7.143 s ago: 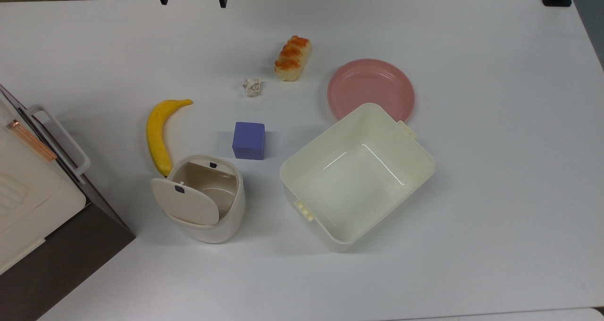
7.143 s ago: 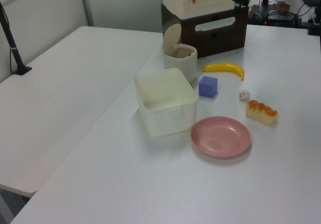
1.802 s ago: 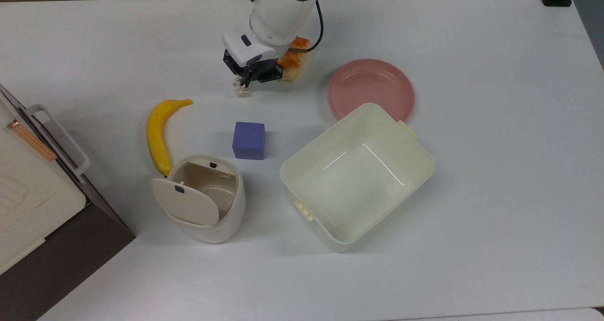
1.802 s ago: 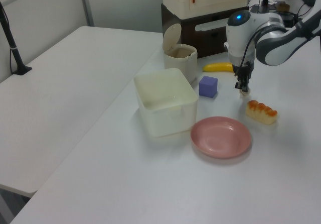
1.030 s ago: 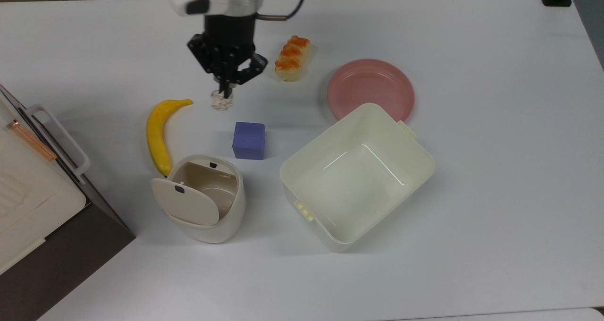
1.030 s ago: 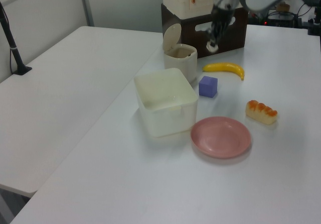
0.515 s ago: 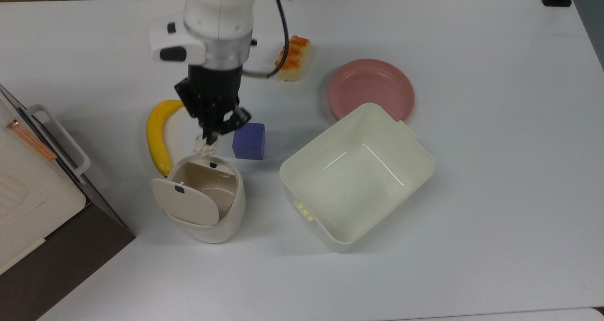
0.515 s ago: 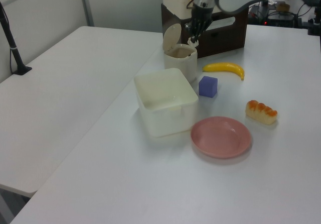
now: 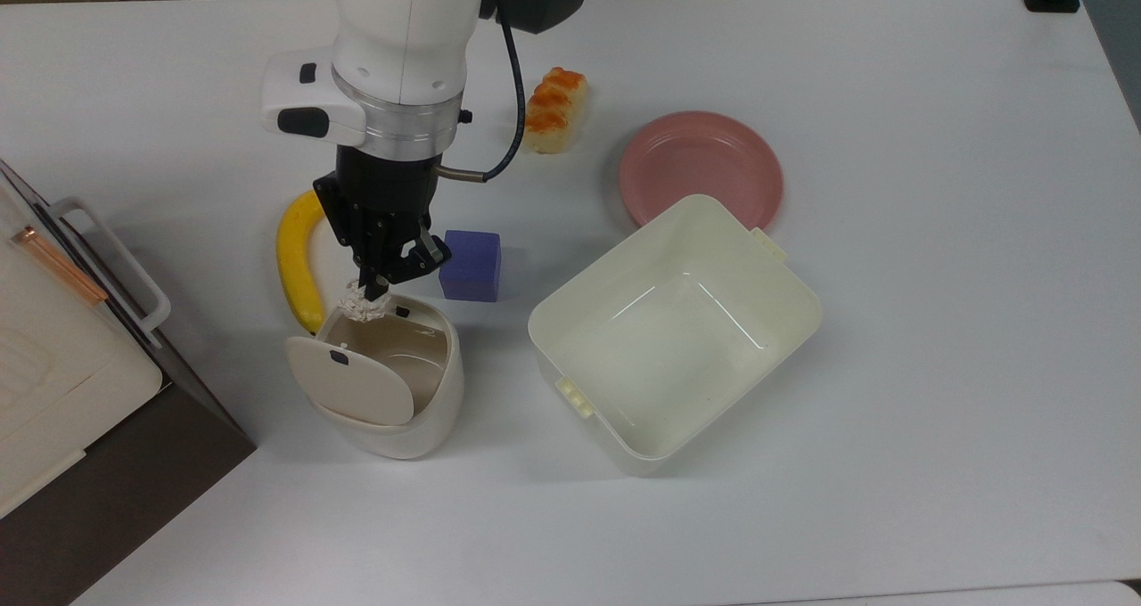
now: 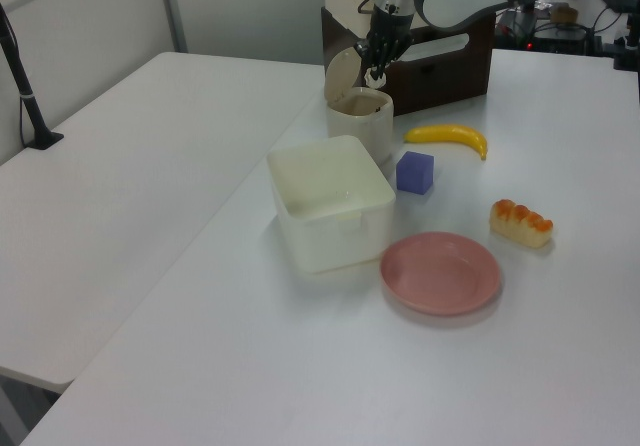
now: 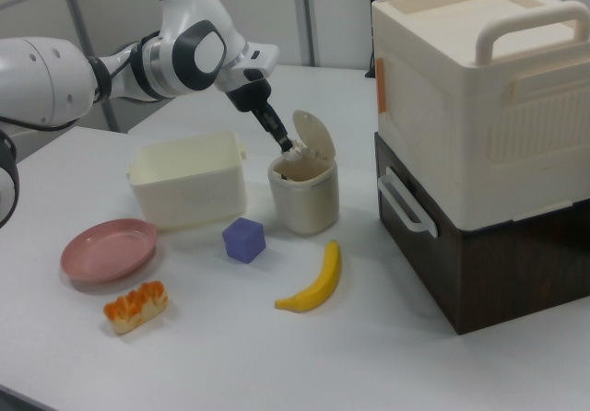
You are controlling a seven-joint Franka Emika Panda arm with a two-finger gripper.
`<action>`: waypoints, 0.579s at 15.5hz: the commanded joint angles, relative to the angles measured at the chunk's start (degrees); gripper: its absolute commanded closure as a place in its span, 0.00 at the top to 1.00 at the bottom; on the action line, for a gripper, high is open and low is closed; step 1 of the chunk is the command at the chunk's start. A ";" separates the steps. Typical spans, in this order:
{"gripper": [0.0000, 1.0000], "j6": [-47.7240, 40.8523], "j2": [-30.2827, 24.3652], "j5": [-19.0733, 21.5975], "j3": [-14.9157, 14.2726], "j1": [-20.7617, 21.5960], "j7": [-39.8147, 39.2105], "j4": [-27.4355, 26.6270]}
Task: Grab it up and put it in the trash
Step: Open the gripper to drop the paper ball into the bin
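Crumpled paper ball [image 9: 360,303], pinched in my closed gripper [image 9: 371,290], has travelled from beside the bread loaf [image 9: 554,110] to the open trash bin's [image 9: 419,410] rim; release comes next.

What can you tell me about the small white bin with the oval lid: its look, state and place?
The small rounded cream-white plastic bin stands upright on the white table, between the yellow banana and the square cream tub, near the purple cube. Its hinged oval lid is open, showing a beige inside. The pincer holds the crumpled paper ball above its rim.
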 commanded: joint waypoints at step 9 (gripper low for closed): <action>0.32 1.69 4.23 -6.64 0.16 0.65 9.04 2.41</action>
